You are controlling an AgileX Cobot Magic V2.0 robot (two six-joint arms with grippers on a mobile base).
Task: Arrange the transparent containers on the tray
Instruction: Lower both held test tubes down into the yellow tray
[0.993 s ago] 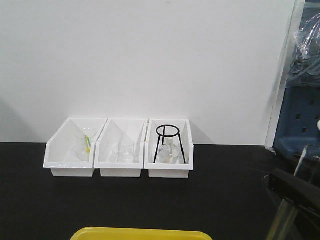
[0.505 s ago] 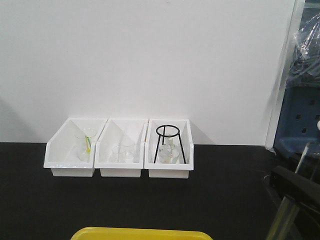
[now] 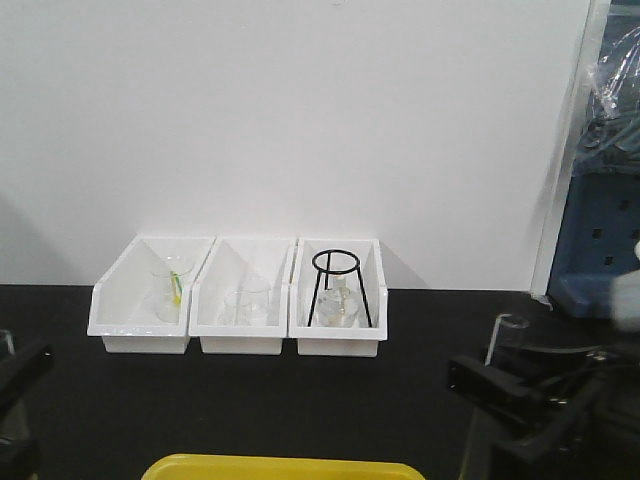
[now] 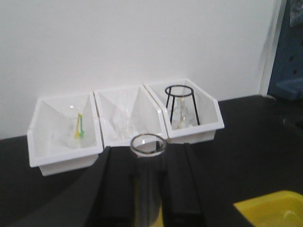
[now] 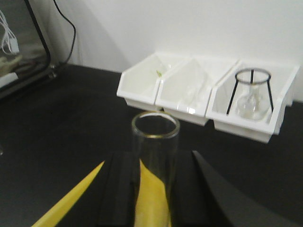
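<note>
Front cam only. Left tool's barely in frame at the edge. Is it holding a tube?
Observer: Yes. The left wrist view shows the left tool gripping a test tube, upright with its open rim up.
Operator: Right side the same?
Observer: The right tool grips a second test tube, also upright.
Operator: Is it near the tray?
Observer: The right wrist view shows the yellow tray below that tool, visible past its fingers.

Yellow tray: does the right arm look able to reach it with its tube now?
Probably yes. The right gripper is shut on a test tube, and the yellow tray shows lower down and off to its left, with nothing seen between them.
</note>
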